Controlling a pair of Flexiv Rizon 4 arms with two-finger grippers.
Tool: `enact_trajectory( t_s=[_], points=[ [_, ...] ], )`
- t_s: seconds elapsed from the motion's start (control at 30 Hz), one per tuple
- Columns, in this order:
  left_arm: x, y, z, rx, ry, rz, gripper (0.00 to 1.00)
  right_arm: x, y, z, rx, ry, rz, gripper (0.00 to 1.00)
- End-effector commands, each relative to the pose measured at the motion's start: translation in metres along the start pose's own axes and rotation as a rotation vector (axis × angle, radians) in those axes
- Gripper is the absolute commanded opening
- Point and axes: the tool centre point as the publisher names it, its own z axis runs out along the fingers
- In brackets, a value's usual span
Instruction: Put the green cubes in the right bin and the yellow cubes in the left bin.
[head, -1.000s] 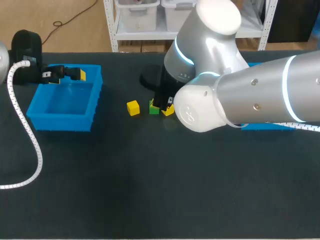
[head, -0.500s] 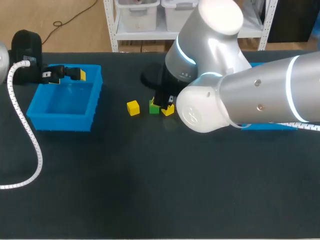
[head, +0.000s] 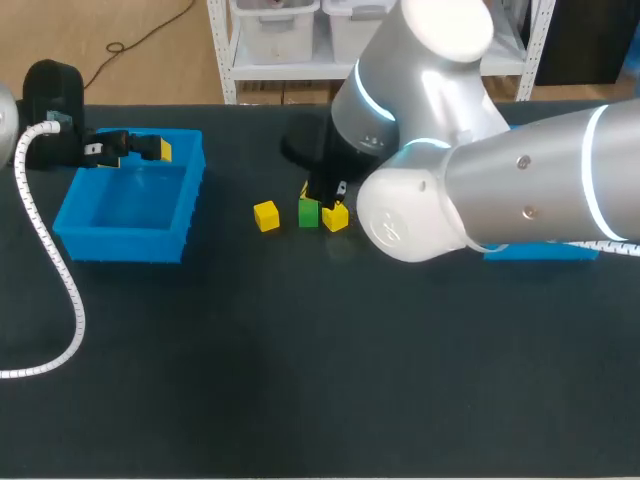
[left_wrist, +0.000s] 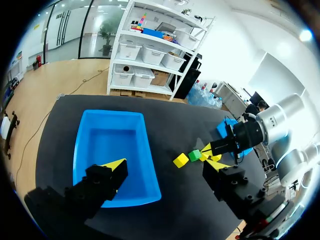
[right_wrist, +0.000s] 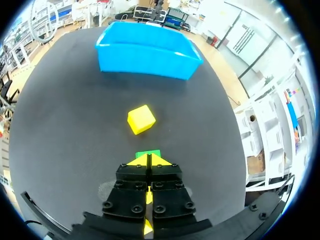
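Your right pincer (right_wrist: 148, 161) hangs closed and empty just over the green cube (head: 308, 213) in the frame's upper middle on the table (head: 300, 380), so open it and pinch the cube's flat opposite faces; it looks light, rigid and easily nudged.

3 cubes (head: 308, 213) in row between left bin (head: 120, 245) and right bin (head: 540, 252).

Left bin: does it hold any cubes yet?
No, the left bin shows only a bare blue floor in the left wrist view.
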Motion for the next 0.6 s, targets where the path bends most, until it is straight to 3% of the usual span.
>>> enact_trajectory(
  t_s=[0.03,0.1,0.13,0.2,0.6],
  points=[
    [0.0001,0.0006,0.0004,0.002,-0.001,0.000,1.00,0.0046,0.0083,0.0026,0.011,0.007,-0.013,0.00],
    [0.0001,0.0006,0.0004,0.002,-0.001,0.000,1.00,0.0048,0.0087,0.0024,0.011,0.007,-0.015,0.00],
    [0.0001,0.0006,0.0004,0.002,-0.001,0.000,1.00,0.0046,0.0087,0.0021,0.013,0.010,-0.018,0.13],
    [0.0001,0.0006,0.0004,0.002,-0.001,0.000,1.00,0.0042,0.0091,0.0016,0.013,0.011,-0.023,1.00],
    [0.0001,0.0006,0.0004,0.002,-0.001,0.000,1.00,0.0026,0.0088,-0.0014,0.018,0.008,-0.032,1.00]
  ],
)
